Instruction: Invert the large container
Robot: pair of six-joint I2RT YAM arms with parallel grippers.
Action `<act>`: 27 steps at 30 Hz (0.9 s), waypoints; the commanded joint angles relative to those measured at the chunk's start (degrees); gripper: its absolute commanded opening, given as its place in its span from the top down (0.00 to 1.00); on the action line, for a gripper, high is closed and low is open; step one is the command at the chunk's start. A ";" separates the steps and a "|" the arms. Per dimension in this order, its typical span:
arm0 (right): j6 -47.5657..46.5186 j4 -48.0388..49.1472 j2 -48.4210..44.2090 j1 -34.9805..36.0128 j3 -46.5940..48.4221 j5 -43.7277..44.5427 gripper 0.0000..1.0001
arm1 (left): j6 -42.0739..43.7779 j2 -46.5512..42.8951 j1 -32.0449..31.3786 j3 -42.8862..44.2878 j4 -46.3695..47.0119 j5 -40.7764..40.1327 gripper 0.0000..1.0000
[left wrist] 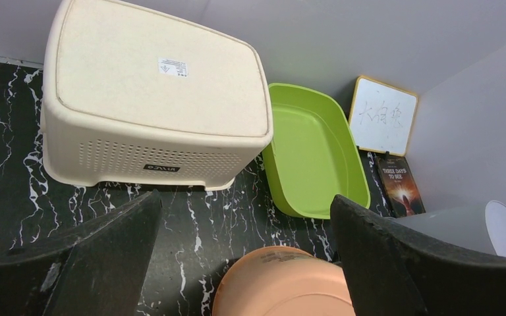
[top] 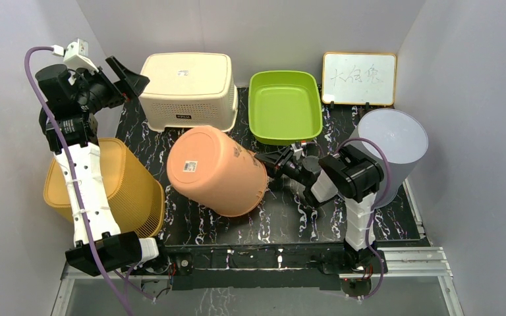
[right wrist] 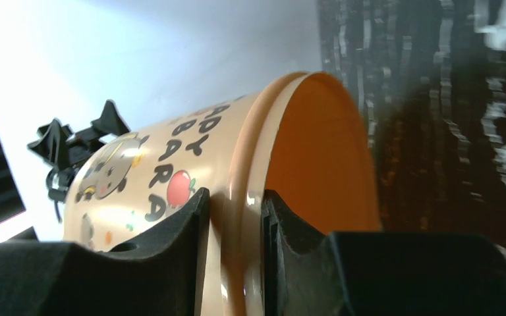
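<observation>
The large container is a peach-orange bucket [top: 217, 171] with a cartoon print. It lies tilted on its side in the middle of the black marble table, with its labelled base up and to the left and its mouth to the right. My right gripper [top: 268, 168] is opening around the bucket's rim [right wrist: 247, 191], one finger inside and one outside. My left gripper [top: 128, 79] is open and empty, raised at the back left. In the left wrist view the gripper [left wrist: 247, 204] is off to the side of the bucket.
An upturned cream basket [top: 188, 89] stands at the back, with a green tray [top: 284, 74] to its right and a whiteboard [top: 359, 79] against the wall. A translucent grey bin [top: 395, 151] stands behind my right arm. A yellow basket [top: 125, 184] lies at the left.
</observation>
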 commanded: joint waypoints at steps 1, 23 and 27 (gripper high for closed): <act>-7.10 18.64 3.72 -0.53 -1.83 -6.06 0.74 | 0.71 -1.04 -0.15 -0.36 0.01 0.05 0.02; -34.19 -19.83 -5.52 -0.68 7.82 -0.51 0.53 | 1.23 -0.65 -0.12 -5.53 2.23 0.50 0.02; -43.88 -36.10 -10.09 -0.73 10.25 5.64 0.52 | 1.18 -0.39 -0.13 -6.49 2.75 0.58 0.02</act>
